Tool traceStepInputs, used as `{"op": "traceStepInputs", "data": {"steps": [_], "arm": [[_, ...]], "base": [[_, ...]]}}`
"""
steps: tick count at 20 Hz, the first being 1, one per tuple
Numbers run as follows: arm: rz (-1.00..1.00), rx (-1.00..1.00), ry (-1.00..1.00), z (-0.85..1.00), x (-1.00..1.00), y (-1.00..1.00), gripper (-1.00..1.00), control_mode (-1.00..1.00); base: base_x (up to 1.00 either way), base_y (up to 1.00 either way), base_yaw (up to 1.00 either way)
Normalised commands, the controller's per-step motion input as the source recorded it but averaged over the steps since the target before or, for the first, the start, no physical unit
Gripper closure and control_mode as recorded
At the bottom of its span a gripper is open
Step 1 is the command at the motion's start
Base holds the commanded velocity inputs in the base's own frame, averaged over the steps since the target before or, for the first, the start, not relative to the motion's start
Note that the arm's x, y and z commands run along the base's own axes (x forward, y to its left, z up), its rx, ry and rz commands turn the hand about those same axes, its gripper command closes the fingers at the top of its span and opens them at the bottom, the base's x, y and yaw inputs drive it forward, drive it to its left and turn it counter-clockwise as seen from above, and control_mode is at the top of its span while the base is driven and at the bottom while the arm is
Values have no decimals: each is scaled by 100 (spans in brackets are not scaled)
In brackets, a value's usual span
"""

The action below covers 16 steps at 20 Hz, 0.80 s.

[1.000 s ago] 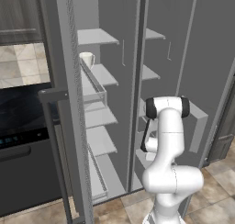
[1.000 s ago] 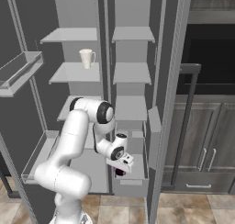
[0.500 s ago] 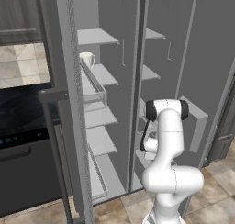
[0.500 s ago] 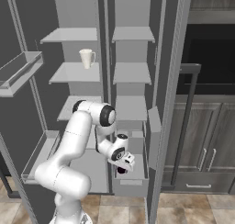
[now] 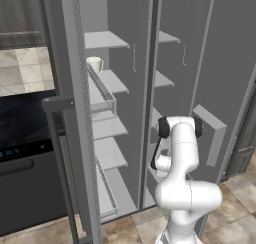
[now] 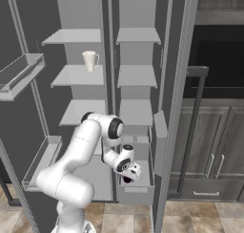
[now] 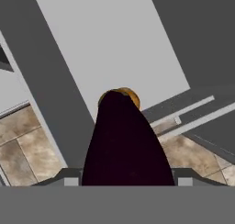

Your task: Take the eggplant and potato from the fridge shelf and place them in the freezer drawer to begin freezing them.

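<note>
In the hand view the dark purple eggplant (image 7: 124, 145) sits right in front of the camera, held between the fingers, which show on either side of it. Just past its tip, the tan-orange potato (image 7: 130, 95) lies on the pale floor of the freezer drawer (image 7: 105, 39). From the right base view my gripper (image 6: 129, 174) hangs low, shut on the eggplant (image 6: 127, 180), over the grey pulled-out freezer drawer (image 6: 136, 195). The left base view has the arm (image 5: 181, 153) bent down in front of the fridge, covering the hand.
A white cup (image 6: 89, 60) stands on an upper fridge shelf (image 6: 78, 76), also visible as the cup (image 5: 94, 64) behind the open left door (image 5: 75, 113). The right door (image 6: 178, 93) stands open close to the drawer. Oven and cabinets flank the fridge.
The hand has sunk a little lower and nearer to the drawer, still holding the eggplant. The base and everything else have stayed put.
</note>
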Motion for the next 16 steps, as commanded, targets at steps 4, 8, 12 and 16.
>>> {"op": "traceStepInputs", "data": {"steps": [4,8,12,16], "arm": [[3,0,-3,-32,25,-3,100,-100],[3,0,-2,-20,27,-4,100,-100],[3,0,0,-28,24,-3,100,-100],[3,0,0,-48,8,0,100,-100]], "base": [[0,0,0],[0,0,0],[0,0,0],[0,0,0]]}}
